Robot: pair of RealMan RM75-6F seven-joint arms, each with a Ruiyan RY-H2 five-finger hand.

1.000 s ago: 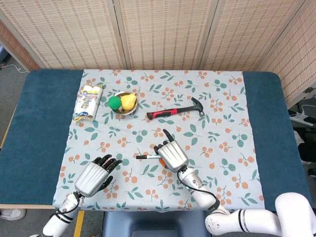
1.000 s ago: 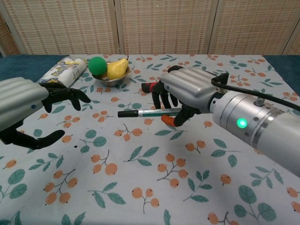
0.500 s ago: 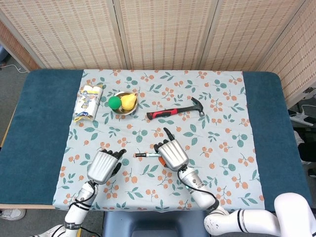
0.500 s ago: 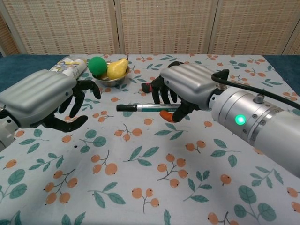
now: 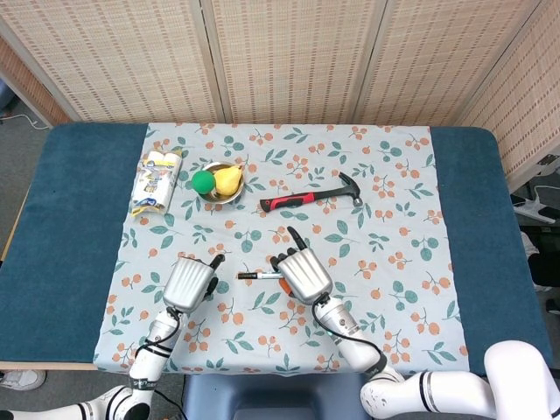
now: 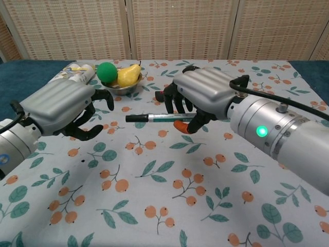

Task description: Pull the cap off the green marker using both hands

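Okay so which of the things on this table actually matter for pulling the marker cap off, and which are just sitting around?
For the job:
green marker, held by the right hand
its dark cap, pointing at the left hand, which holds nothing

Lying about:
hammer
bowl with a green ball and a pear
printed packet

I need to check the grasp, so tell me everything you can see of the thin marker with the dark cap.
The thin marker has a slim pale barrel with greenish print and a dark cap on the end pointing at the left hand. It lies level above the patterned cloth, held at its other end by the right hand. The cap is on; the left hand is not touching it.
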